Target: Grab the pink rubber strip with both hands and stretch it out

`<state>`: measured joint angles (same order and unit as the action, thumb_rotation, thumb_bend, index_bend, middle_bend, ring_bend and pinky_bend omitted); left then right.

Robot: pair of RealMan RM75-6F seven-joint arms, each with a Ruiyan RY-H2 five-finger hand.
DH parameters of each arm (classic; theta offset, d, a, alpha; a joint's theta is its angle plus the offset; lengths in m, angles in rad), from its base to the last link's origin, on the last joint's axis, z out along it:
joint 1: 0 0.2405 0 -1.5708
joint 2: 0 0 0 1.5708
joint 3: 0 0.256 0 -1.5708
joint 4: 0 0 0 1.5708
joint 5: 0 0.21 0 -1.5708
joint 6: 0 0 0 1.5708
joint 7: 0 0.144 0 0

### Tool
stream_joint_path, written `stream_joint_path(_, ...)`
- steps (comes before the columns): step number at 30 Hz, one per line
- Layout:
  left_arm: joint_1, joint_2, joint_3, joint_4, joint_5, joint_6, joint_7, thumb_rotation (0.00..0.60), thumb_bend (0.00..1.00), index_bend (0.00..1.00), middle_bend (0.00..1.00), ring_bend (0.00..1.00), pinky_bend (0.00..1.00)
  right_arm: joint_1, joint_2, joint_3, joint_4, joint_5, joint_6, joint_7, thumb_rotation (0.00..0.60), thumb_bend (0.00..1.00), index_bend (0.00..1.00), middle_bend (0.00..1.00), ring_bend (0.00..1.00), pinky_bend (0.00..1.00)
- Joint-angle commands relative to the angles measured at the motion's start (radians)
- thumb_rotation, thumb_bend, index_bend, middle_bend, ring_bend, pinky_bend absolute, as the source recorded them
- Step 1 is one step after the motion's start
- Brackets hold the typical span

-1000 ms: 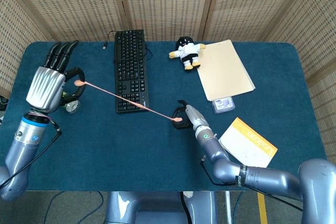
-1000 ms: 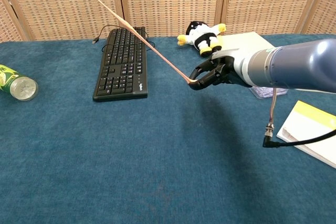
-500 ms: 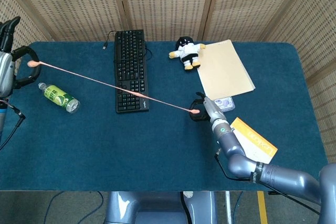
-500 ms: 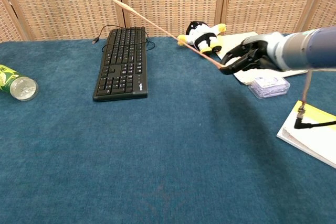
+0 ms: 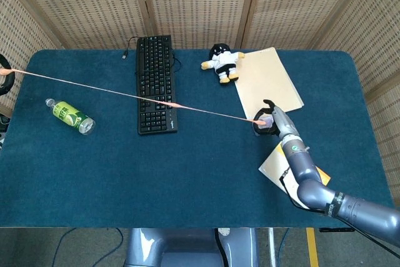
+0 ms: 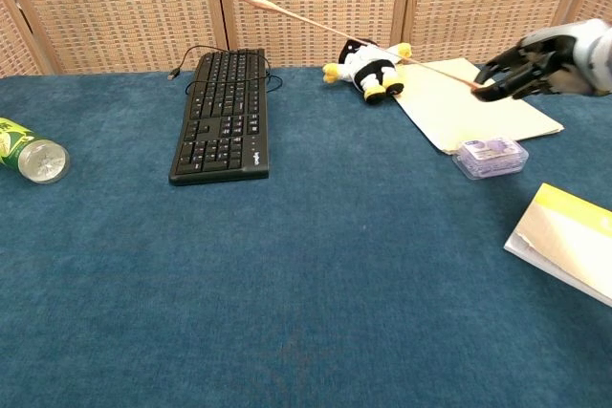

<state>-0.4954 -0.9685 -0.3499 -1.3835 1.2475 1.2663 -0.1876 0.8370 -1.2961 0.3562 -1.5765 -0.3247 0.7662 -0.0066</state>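
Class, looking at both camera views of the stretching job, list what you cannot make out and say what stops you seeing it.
- Left robot hand: head view, cut off by the left edge, only a sliver shows; absent from chest view.
- Pink rubber strip: its left end leaves the head view's left edge and runs off the top of the chest view.
- Small clear box: head view, hidden behind the right robot hand.
- Bottle: chest view, cut off by the left edge.

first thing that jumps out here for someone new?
The pink strip, pulled taut in a thin line across the table above the keyboard. Its near end is pinched by the right hand over the small clear box by the folder; its far end runs to the frame's left edge, where only a sliver of the left hand shows. After that, the plush toy at the back.
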Motion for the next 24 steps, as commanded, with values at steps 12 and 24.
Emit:
stream_joint_path(12, -0.028, -0.112, 0.039, 0.232, -0.026, -0.107, -0.056, 0.600, 0.45, 0.86, 0.00, 0.00, 0.00, -0.137, 0.213, -0.039, -0.005, -0.137, -0.145, 0.094, 0.600, 0.59, 0.78, 0.15, 0.00, 0.00)
stream_joint_path(24, -0.067, -0.168, 0.044, 0.363, -0.041, -0.183, -0.058, 0.600, 0.45, 0.86, 0.00, 0.00, 0.00, -0.344, 0.387, -0.010, -0.021, -0.426, -0.301, 0.303, 0.600, 0.59, 0.78, 0.15, 0.00, 0.00)
